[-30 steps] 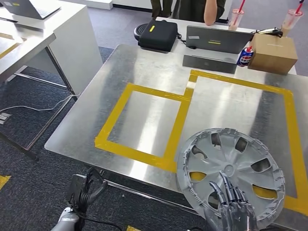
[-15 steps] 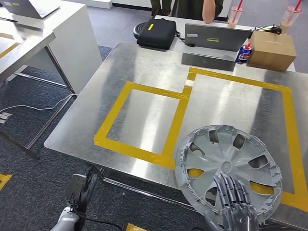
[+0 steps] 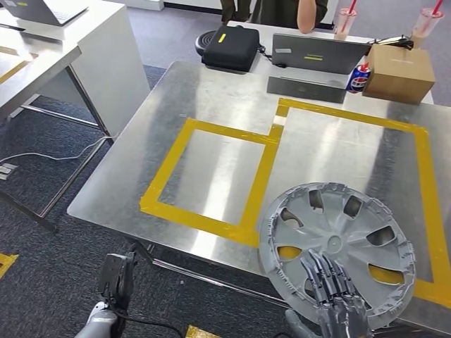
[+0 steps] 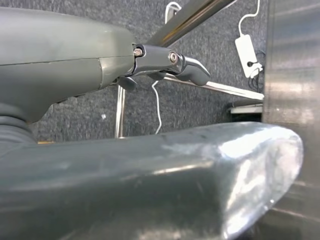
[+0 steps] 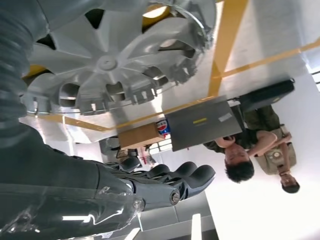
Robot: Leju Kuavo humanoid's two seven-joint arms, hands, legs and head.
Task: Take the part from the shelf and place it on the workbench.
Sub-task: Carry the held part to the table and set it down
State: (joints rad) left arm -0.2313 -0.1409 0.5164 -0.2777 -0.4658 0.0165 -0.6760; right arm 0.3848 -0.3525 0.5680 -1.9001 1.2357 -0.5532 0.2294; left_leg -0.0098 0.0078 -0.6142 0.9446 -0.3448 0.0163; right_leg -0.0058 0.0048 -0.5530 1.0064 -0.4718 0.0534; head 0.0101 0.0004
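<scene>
Left robot hand (image 3: pixel 118 280) hangs low beside the worktop (image 3: pixel 223 105), off its near-left edge, holding nothing; fingers look loosely apart. Hubcap (image 3: pixel 335 250) lies flat on the worktop near the front edge, partly over the yellow tape outline (image 3: pixel 263 176). Right robot hand (image 3: pixel 332 296) sits over its near rim, fingers extended and apart, no visible grip. Placement looks done; what's left is pulling the arm clear. Worktop is brushed metal. Behind it: black bag (image 3: pixel 231 46), laptop (image 3: pixel 313 55), cardboard box (image 3: pixel 399 72), a seated person (image 3: pixel 282 13). Grey carpet floor.
</scene>
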